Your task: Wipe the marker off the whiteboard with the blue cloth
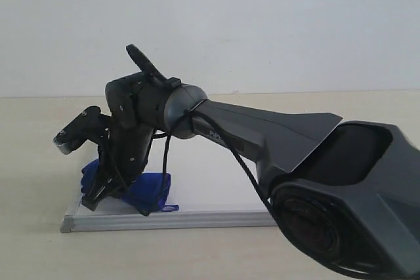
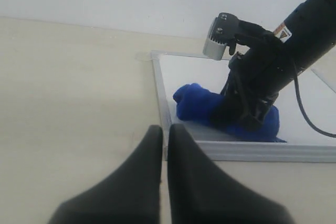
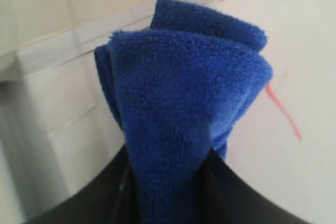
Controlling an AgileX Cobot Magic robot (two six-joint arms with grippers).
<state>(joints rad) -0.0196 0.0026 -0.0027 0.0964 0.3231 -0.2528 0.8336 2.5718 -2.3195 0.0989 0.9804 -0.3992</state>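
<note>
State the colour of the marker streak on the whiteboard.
Red. The marker streak shows best in the right wrist view.

All three views (right wrist closest) share the whiteboard point(image 1: 203, 188).

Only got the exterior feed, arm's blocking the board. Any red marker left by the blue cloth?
Observer: Yes. Right wrist view shows a thin red marker streak on the whiteboard right beside the blue cloth.
Operator: Cloth actually gripped?
Observer: Right gripper is shut on it; the cloth bunches up out of its grip.
Operator: Left arm?
Observer: Left gripper is shut, near the whiteboard's corner, apart from the cloth.
</note>
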